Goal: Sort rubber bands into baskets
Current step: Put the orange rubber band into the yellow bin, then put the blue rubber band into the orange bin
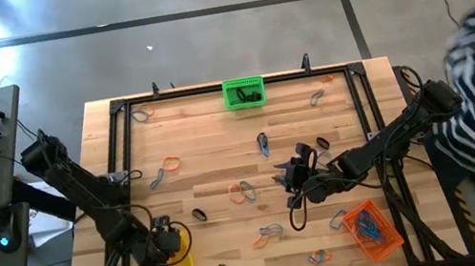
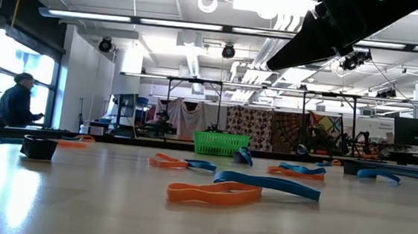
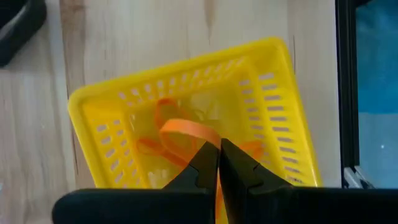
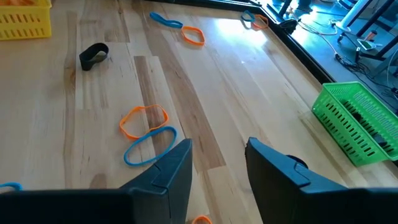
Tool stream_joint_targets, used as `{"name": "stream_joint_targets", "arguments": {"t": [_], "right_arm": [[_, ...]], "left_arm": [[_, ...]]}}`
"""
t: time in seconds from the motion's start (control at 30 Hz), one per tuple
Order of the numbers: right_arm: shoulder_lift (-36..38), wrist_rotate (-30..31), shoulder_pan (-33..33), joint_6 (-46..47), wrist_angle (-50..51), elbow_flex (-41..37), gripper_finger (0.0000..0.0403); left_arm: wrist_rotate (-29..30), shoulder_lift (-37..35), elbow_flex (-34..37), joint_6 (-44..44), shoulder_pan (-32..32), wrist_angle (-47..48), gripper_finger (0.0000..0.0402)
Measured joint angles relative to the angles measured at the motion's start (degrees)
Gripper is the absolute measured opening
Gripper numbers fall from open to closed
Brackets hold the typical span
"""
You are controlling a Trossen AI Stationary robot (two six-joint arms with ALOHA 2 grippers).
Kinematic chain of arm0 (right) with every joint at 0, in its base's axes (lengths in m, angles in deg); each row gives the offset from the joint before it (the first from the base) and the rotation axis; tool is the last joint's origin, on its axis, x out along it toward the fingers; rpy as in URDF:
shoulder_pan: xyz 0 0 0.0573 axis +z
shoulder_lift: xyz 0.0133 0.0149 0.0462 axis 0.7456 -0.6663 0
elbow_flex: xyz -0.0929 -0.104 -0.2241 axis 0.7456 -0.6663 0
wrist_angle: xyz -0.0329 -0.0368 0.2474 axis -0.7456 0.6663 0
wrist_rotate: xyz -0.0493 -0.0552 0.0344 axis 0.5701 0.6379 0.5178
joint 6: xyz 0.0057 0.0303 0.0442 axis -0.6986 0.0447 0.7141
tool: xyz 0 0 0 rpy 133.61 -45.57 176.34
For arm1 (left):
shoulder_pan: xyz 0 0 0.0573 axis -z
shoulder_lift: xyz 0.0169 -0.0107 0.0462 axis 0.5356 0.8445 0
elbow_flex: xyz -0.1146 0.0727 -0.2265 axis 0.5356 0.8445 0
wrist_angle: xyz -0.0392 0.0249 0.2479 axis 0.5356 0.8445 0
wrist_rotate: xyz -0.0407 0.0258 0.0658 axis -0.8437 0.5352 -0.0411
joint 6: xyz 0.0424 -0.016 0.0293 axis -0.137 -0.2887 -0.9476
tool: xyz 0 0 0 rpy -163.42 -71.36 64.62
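Wooden table [image 1: 223, 164]: no readable writing; baskets unlabelled.

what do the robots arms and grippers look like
Two dark, near-black jointed arms with black cables looping alongside them. Each ends in a two-finger gripper: the left gripper has black, wedge-shaped fingers tapering to narrow tips; the right gripper has broader, flat dark grey fingers. No markings show.

high: overhead, straight down, whole table [image 1: 224, 169] | low: tabletop level, facing the room | left wrist: close above yellow basket [image 3: 273, 93] | right wrist: low across table | shared: green basket [image 1: 243, 92], high/low/right wrist
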Motion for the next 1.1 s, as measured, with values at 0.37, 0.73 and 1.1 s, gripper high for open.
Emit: {"name": "stream_joint_targets", "arguments": {"t": [0.37, 0.73, 1.1], "right_arm": [[0.0, 0.0, 0.0, 0.0, 0.0, 0.0, 0.0137], [0.0, -0.3, 0.0, 1.0, -0.5, 0.0, 0.0137], [1.8, -4.5, -4.6, 0.8, 0.0, 0.0, 0.0136]], "left_arm": [[-0.9, 0.0, -0.3, 2.3, -0.3, -1.4, 0.0071], [5.7, -1.1, -5.1, -3.7, 0.5, -2.8, 0.0081], [3.0, -6.6, 4.3, -19.3, -11.0, -25.5, 0.0005]]}}
